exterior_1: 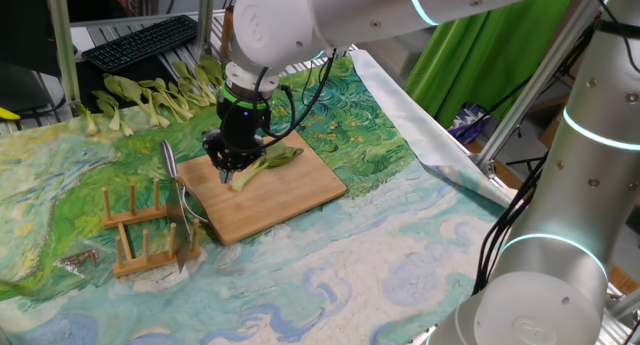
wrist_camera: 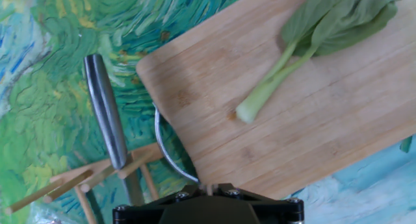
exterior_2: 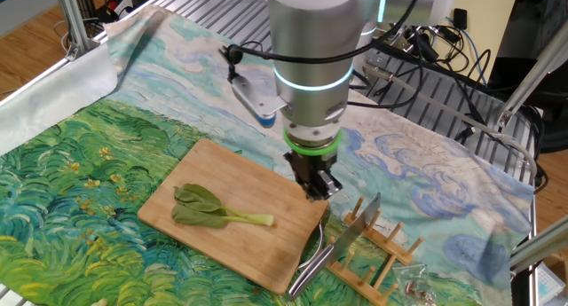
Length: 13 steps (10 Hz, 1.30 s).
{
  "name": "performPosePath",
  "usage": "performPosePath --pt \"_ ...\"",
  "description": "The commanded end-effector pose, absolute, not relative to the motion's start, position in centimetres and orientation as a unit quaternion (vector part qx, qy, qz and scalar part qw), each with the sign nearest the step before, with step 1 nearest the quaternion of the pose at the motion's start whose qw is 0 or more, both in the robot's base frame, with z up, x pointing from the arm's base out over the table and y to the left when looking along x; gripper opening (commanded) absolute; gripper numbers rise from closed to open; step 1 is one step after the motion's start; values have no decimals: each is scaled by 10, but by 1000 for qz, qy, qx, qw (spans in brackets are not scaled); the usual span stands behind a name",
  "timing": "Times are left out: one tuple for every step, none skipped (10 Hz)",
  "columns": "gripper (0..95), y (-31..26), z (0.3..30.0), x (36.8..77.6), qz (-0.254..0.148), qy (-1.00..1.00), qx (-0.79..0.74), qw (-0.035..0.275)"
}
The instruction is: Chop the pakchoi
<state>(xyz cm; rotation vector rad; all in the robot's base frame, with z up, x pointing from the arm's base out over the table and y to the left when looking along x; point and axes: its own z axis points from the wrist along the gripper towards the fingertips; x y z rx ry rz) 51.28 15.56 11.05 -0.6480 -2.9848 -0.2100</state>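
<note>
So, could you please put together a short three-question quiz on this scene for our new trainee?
1. True or false: the pakchoi on the cutting board has already been cut into pieces.
2. Where does the knife rest?
A. on the wooden rack beside the board
B. across the pakchoi
C. on the keyboard
3. Fill in the blank: the end of the pakchoi that points toward the rack is its ____ end.

Key: 1 false, it is still whole; 2 A; 3 stalk.
</note>
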Motion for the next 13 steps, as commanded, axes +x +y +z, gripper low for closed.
performPosePath --pt "190 166 111 513 -68 -972 -221 42" --pt "190 170 111 513 -68 -971 -224 42" --pt "190 177 109 512 -70 -970 -229 42" --pt "190 182 108 511 -73 -969 -231 42" --pt "190 184 108 510 -76 -969 -232 40" --pt "190 191 107 507 -81 -968 -235 42" --pt "190 193 107 506 -83 -967 -236 43" --pt "190 202 108 503 -84 -967 -238 42" --pt "190 206 108 503 -84 -967 -239 40" --pt "190 209 108 504 -85 -966 -239 40" --pt "190 214 107 506 -84 -967 -239 38" --pt "190 218 105 509 -84 -966 -240 36" --pt "190 220 104 512 -84 -966 -242 35"
